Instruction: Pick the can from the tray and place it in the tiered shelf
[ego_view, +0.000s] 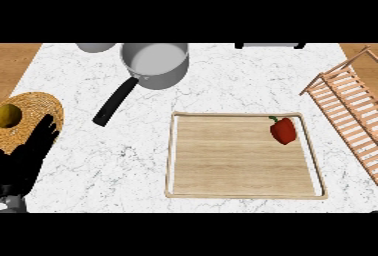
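No can shows; a red pepper lies in the upper right corner of the tray, probably light and slippery, best held around its body. The left robot hand rests open, lower left.

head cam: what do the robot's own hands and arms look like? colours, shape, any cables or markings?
Only the left hand shows: plain matte black, with slim fingers and a thumb. A small grey patch below it at the lower left corner looks like the forearm. No cables or markings are visible. The right hand and its arm are out of view.
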